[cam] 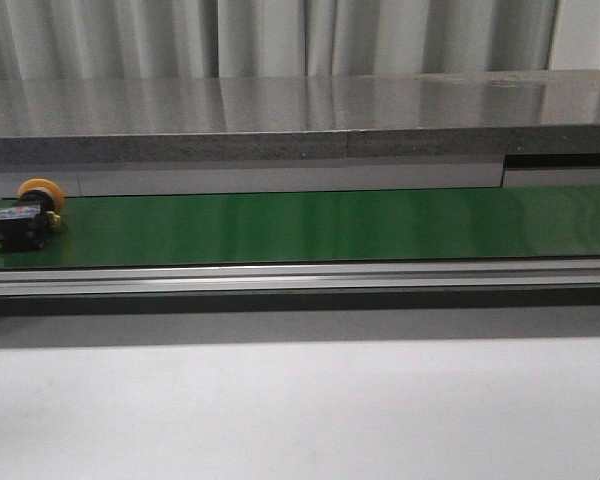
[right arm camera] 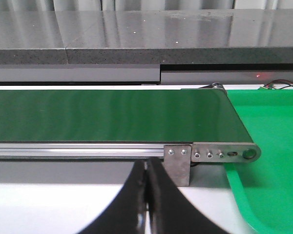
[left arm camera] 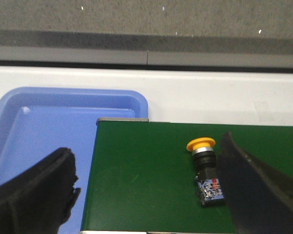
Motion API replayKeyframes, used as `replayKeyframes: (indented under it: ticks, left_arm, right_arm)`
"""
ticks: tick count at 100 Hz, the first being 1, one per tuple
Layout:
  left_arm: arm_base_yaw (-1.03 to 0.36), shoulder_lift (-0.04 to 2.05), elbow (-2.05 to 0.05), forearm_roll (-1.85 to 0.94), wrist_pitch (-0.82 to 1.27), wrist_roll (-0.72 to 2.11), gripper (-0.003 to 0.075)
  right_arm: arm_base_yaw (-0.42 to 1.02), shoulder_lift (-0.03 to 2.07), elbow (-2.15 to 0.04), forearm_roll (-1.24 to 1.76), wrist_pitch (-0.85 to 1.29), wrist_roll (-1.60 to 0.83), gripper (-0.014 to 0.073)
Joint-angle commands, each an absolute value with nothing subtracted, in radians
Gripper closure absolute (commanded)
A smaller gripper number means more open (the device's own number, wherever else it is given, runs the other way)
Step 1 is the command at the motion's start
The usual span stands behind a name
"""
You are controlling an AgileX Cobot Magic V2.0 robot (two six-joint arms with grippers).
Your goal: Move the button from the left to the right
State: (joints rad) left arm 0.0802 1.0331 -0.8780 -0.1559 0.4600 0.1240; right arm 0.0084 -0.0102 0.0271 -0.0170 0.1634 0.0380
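The button [left arm camera: 205, 170] lay untouched on the belt's [cam: 310, 225] left end beneath the wide-open, empty left gripper [left arm camera: 151, 195], awaiting grasp; the right gripper [right arm camera: 147, 204] was closed, empty.

A yellow-orange cap and black body are shown on the button [cam: 25, 213], with a small blue, red and white patch seen on its base in the left wrist view. The belt [cam: 320, 226] is coloured deep green and is edged by a silver rail [cam: 300, 276]. A blue tray [left arm camera: 44, 131] and a bright green tray [right arm camera: 271, 146] are seen at the belt's two ends. Black fingers [left arm camera: 31, 195] are shown on the left gripper [left arm camera: 151, 195].
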Motion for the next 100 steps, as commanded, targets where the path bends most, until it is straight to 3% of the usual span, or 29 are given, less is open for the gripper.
replayKeyframes:
  ticks: [1,24,56,89,100]
  left_arm:
    - [0.074,0.917,-0.807,-0.181,0.298,0.126,0.0153]
    - [0.074,0.654,-0.587,-0.146,0.146,0.126,0.0153]
    - [0.074,0.368,-0.442,-0.146,0.244,0.126,0.0153]
    - [0.074,0.329,-0.406,-0.146,0.307,0.126,0.0158]
    - [0.074,0.329,-0.406,-0.146,0.301,0.126,0.0230]
  right_arm:
    - [0.008,-0.032,0.013,-0.015,0.081,0.034,0.0662]
    - [0.008,-0.032,0.013,-0.015,0.081,0.034,0.0662]
    - [0.008,-0.032,0.013,-0.015,0.081,0.034,0.0662]
    - [0.008,-0.032,0.013,-0.015,0.081,0.034,0.0662]
    - [0.008,-0.032,0.013,-0.015,0.081,0.034,0.0662]
